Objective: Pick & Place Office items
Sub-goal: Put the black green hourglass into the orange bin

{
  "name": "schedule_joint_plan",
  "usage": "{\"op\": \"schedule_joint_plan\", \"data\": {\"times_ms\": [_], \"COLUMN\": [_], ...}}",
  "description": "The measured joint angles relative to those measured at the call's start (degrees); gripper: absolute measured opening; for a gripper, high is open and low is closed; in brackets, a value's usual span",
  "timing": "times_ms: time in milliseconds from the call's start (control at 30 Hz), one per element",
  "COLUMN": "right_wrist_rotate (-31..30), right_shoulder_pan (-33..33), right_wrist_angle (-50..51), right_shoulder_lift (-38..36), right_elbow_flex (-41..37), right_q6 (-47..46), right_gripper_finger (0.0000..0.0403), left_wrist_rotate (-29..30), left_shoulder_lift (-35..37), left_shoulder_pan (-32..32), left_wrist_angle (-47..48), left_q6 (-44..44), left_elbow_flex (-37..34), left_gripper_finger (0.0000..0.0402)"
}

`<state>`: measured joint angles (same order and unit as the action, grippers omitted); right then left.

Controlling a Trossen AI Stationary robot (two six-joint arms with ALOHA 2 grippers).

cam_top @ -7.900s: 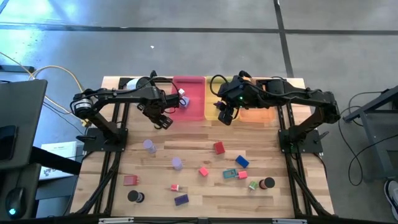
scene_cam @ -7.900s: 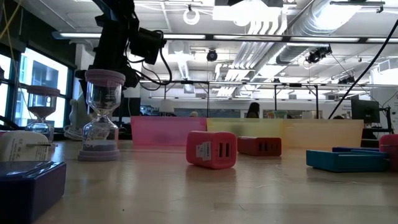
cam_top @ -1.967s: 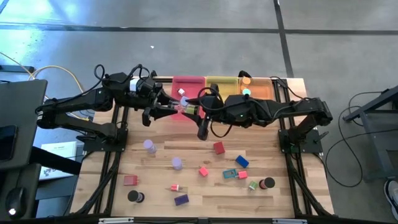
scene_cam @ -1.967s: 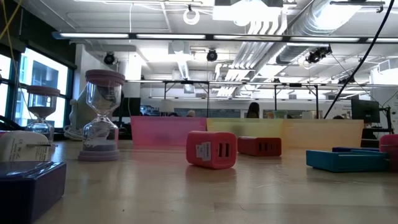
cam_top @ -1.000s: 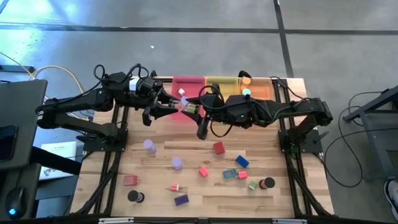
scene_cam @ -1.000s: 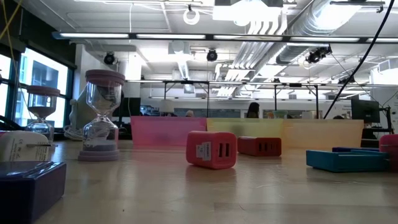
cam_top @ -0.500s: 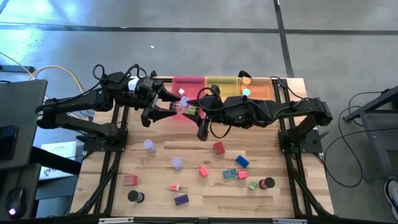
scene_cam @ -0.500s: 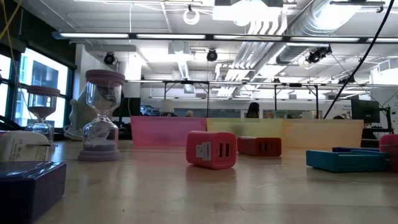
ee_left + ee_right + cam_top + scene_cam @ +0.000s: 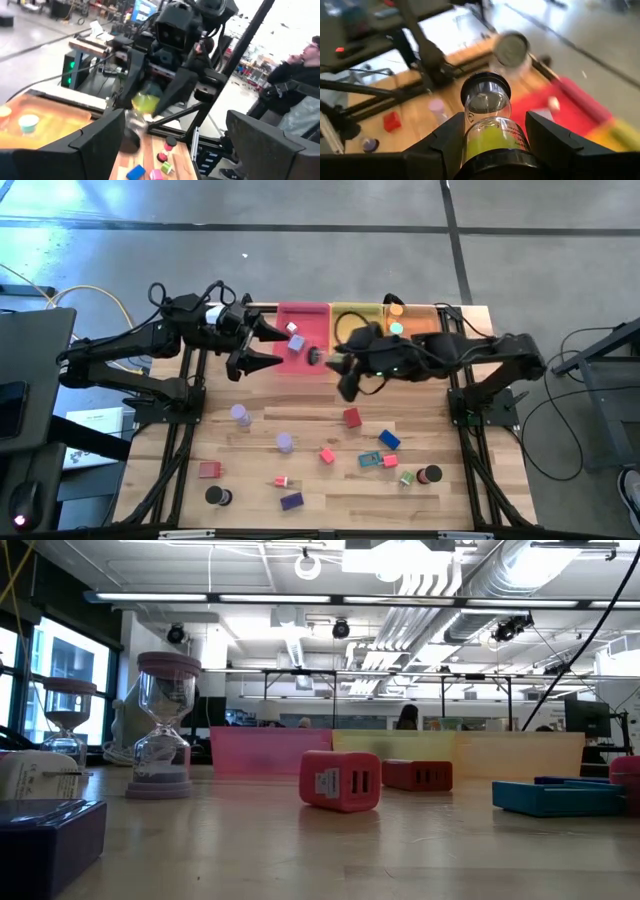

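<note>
Purple block (image 9: 45, 840) sits nearest the low camera at the desk's (image 9: 250, 480) front edge, and we see it from above beside a black disc (image 9: 215, 496). Behind it we note a pink-capped hourglass (image 9: 165, 725), a red block (image 9: 340, 780) with two slots, a second red block (image 9: 417, 775) and a teal block (image 9: 555, 797).

From above, the loose office items lie scattered over the front half of the desk: a red block (image 9: 351, 417), a blue block (image 9: 389, 440), two lavender cylinders (image 9: 240, 414) and another black disc (image 9: 431, 475).

Farther back, the left gripper (image 9: 262, 345) hangs above the left edge of the pink tray (image 9: 303, 315), fingers spread wide and grasping nothing. Facing it, the right gripper (image 9: 322, 358) is clenched on a small hourglass with yellow-green sand (image 9: 486, 120); its wrist view shows the fingers pressed against the glass on both sides. The hourglass is held in the air between the pink tray and the yellow tray (image 9: 350, 315).

At the desk's far edge lie the pink, yellow and orange trays (image 9: 420, 325), the last holding a teal disc (image 9: 396, 328) and an orange disc (image 9: 397, 309).
</note>
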<state>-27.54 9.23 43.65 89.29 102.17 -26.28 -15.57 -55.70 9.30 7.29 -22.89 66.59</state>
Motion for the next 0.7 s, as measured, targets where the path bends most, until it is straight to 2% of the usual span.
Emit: {"op": "schedule_joint_plan", "data": {"times_ms": [133, 267, 367, 433, 500, 700], "right_wrist_rotate": [-1.24, -1.36, 1.29, 2.28, 3.02, 9.36], "right_shoulder_pan": [-1.11, -3.62, -7.51, -10.47, -13.61, -26.67], "right_wrist_angle": [11.39, 24.41, 35.68, 42.85, 46.48, 44.56], "right_shoulder_lift": [-3.51, -6.97, -8.79, -9.29, -9.65, -10.31], "right_elbow_flex": [-0.02, 0.02, 0.01, -0.02, -0.02, -0.09], "right_q6": [-9.72, -19.74, -31.81, -35.25, -36.18, -24.89], "right_gripper_finger": [0.0184, 0.0184, 0.0184, 0.0184, 0.0184, 0.0186], "left_wrist_rotate": [-0.75, -4.50, -6.91, -8.13, -8.61, -9.00], "left_shoulder_lift": [0.00, 0.00, 0.00, 0.00, 0.00, 0.00], "left_shoulder_pan": [1.75, 3.16, 3.76, 3.82, 3.82, 3.49], "left_wrist_angle": [2.23, 2.71, 2.91, 3.26, 3.78, 5.72], "left_q6": [-2.08, -2.44, -2.56, -2.65, -2.64, -3.34], "left_elbow_flex": [0.04, 0.04, 0.04, 0.04, 0.04, 0.04], "left_gripper_finger": [0.0339, 0.0339, 0.0339, 0.0340, 0.0340, 0.0340]}}
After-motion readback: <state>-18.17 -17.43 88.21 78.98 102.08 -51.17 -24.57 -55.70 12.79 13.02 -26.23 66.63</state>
